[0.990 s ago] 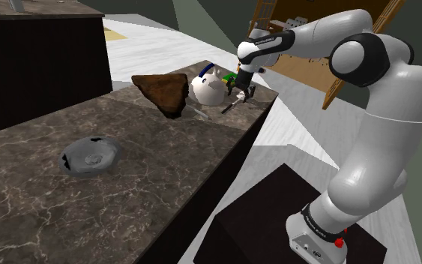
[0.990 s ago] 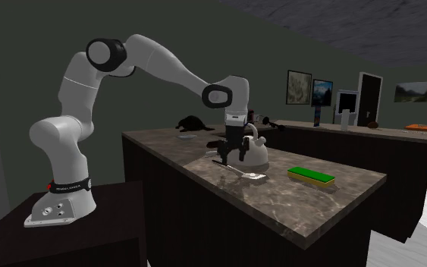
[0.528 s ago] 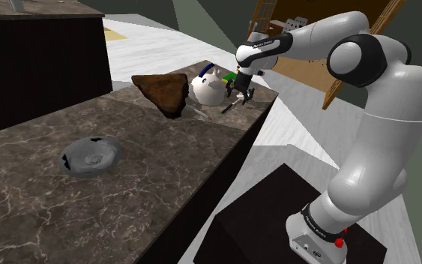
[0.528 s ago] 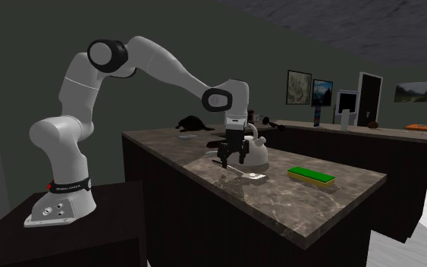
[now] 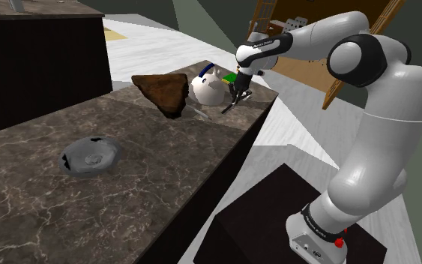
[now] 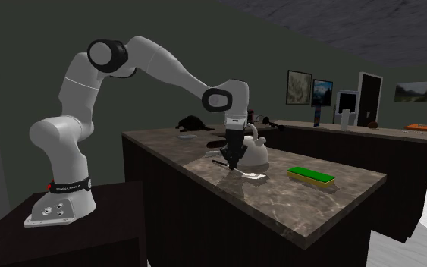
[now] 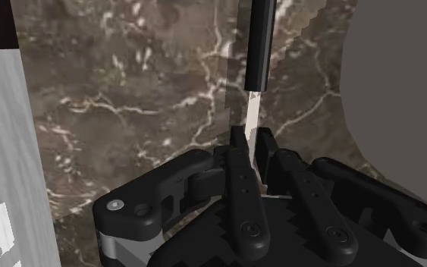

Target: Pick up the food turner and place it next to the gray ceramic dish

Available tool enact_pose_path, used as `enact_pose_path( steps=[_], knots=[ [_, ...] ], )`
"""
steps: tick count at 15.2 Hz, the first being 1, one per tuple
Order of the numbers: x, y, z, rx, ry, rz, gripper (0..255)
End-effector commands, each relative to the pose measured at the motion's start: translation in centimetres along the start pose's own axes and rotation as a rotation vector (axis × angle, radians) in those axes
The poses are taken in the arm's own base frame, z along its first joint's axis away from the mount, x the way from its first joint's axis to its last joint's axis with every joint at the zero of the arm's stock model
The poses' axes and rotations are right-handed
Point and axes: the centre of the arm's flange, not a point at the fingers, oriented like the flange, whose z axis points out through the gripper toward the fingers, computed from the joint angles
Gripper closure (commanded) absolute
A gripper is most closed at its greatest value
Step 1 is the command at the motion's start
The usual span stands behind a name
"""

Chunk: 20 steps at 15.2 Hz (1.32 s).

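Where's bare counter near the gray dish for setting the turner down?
Bare counter lies between the gray dish and the edge facing the stand, and between dish and brown wedge. Crowded at the far end: white kettle, food turner, gripper.

The surface (image 5: 164,150) is dark brown with white veins; the dish (image 5: 106,152) mottled grey; the food turner (image 7: 261,53) black-handled, pale-shafted.

My shoulder camera sits high beside and behind the stand (image 5: 265,221), looking down the marble counter (image 5: 179,150) toward its far end. My second exterior camera stands low beyond that far corner, on the stand's side, facing back at the arm (image 6: 158,67). Both take in the counter's end where the white kettle (image 5: 208,90) sits. My wrist camera looks along the gripper (image 7: 251,144), close above the counter's edge.
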Motion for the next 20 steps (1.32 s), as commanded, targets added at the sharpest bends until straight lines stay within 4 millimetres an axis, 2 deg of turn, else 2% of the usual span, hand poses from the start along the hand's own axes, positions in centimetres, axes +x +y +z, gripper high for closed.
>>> enact_pose_path(
  steps=[1,4,20],
  knots=[
    [0.0,0.0,0.0,0.000,0.000,0.000,255],
    [0.0,0.0,0.0,0.000,0.000,0.000,255],
    [-0.6,0.0,-8.4,0.000,0.000,0.000,255]
  ],
)
